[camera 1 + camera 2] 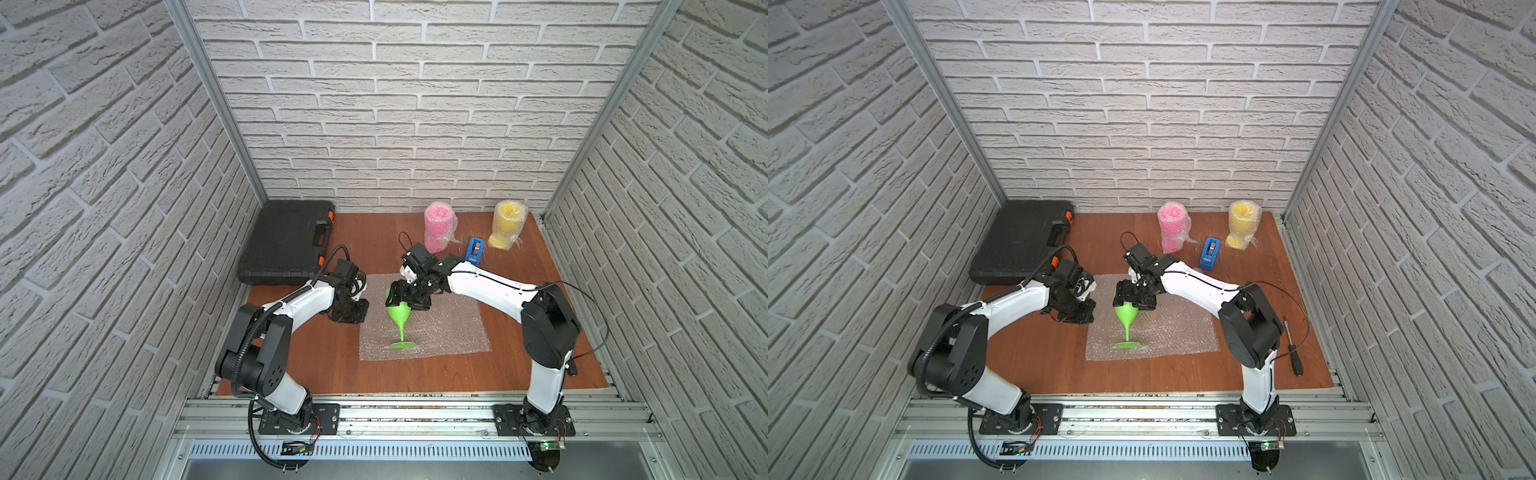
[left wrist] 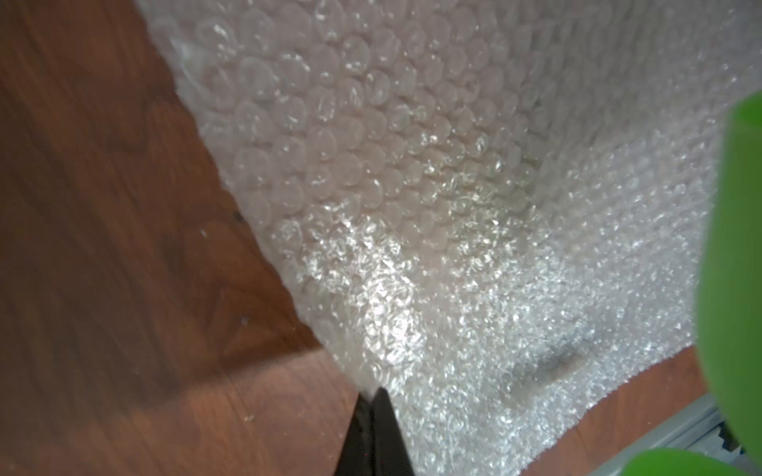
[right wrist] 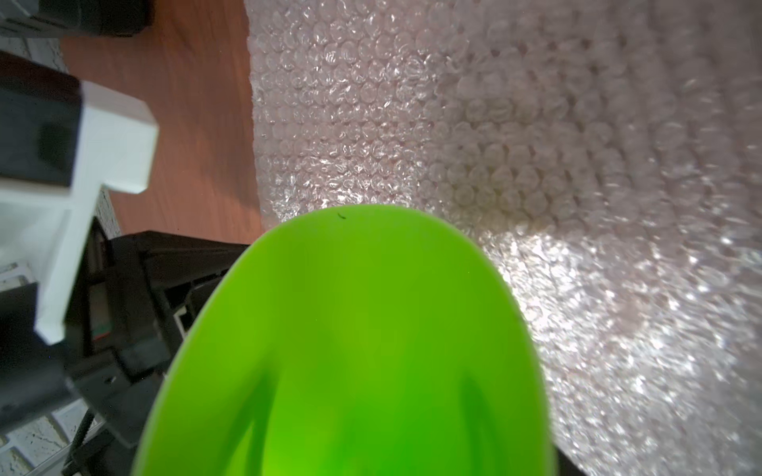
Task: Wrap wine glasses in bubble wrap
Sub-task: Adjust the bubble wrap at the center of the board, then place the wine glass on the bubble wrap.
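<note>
The right gripper (image 1: 405, 300) was clamped around the bowl of the green goblet (image 1: 398, 312), one jaw on each side up near the rim. The right wrist view had the green bowl filling its lower middle. The goblet was being carried, leaning a touch, over the left side of the flat bubble wrap (image 1: 449, 332) sheet in the middle of the table (image 1: 324, 365).

My guess: that thing was light, stiff, hollow plastic, smooth enough to slip or twist in the grip, and top-heavy on its thin stem. So the bowl was the sane place to hold it, and the stem looked like the weak bit. The wrap would be the opposite: floppy, featherweight and springy, only grabbable by pinching an edge or corner.

The left gripper (image 1: 351, 316) was closed, its fingertips (image 2: 373, 416) pressed together right at the sheet's left edge. Couldn't tell for sure whether any wrap was caught between them.

Pose-wise, the right arm rose from its base with the elbow high, the forearm stretched toward the middle and the wrist tipped down over the goblet. The left arm was folded, forearm low, reaching in from the side.

Further back, the pink goblet (image 1: 438, 226) and yellow goblet (image 1: 508, 224) stood already bundled, with the tape dispenser (image 1: 475, 249) between them.
</note>
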Available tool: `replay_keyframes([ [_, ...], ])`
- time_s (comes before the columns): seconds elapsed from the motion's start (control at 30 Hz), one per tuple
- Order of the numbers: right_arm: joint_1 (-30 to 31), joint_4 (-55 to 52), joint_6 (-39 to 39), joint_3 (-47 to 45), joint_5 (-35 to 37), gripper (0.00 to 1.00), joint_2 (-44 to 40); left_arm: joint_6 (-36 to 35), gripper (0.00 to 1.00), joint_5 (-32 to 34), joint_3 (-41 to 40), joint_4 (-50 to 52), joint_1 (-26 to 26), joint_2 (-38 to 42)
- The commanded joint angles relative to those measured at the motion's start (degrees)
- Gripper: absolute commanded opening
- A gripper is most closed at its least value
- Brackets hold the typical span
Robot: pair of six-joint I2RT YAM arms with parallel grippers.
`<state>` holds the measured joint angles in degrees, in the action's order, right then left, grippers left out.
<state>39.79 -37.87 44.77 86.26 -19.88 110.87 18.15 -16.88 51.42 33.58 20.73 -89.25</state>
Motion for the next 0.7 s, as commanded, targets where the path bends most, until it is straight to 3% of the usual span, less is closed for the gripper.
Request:
replay_keyframes([
  [0.0, 0.94, 4.58, 3.06, 2.82, -2.03, 0.45, 2.04, 0.58, 0.00, -1.33, -1.93, -3.60, -0.61, 2.14],
  [0.33, 1.25, 2.87, 2.23, 8.53, -1.35, 0.48, 12.33, 0.33, 0.00, -2.42, -2.93, -4.28, -1.13, 2.19],
  [0.5, 1.17, 1.89, 1.82, 9.20, -1.45, 0.76, 11.36, 0.13, 0.00, -2.79, -2.58, -3.88, -1.10, 2.24],
  [0.67, 0.08, -0.42, 0.90, 9.56, -0.60, 0.88, 6.18, 0.13, 0.00, -3.19, -1.96, -3.55, -1.10, 2.41],
])
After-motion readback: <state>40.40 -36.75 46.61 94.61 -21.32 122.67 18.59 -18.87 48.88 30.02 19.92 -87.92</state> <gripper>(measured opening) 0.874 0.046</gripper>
